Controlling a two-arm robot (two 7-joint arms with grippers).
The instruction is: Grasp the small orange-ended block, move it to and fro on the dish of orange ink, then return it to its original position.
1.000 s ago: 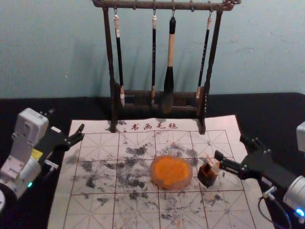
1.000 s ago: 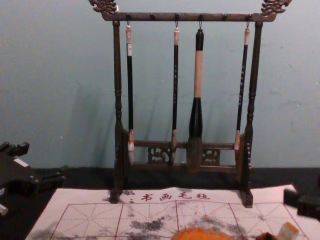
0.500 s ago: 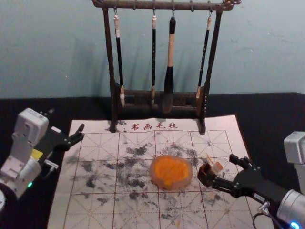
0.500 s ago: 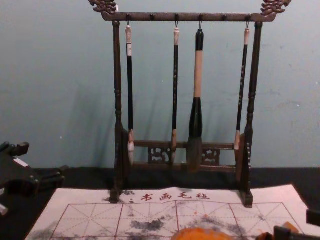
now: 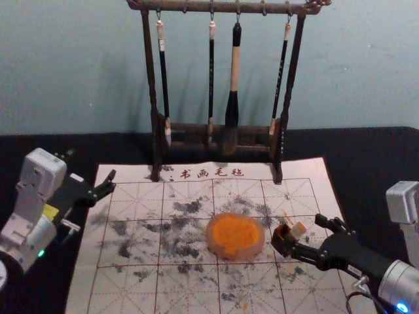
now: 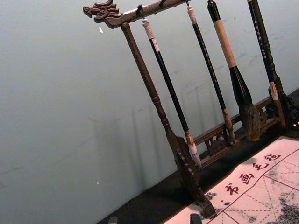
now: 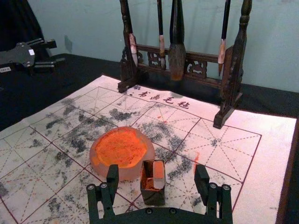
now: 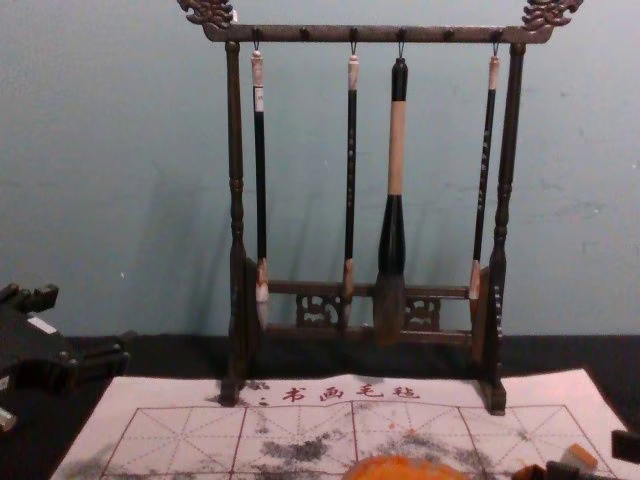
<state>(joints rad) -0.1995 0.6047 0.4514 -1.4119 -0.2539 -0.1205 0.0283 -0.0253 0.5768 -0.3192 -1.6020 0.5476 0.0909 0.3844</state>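
In the head view, the wall [image 5: 65,72] is dimly lit; faint shadows [image 5: 116,85] are cast left of centre.

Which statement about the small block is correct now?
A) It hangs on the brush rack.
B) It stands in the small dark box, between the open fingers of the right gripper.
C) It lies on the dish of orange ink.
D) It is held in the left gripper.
B: the block sticks up out of the box, and the right gripper has a finger on either side, with a gap at each.
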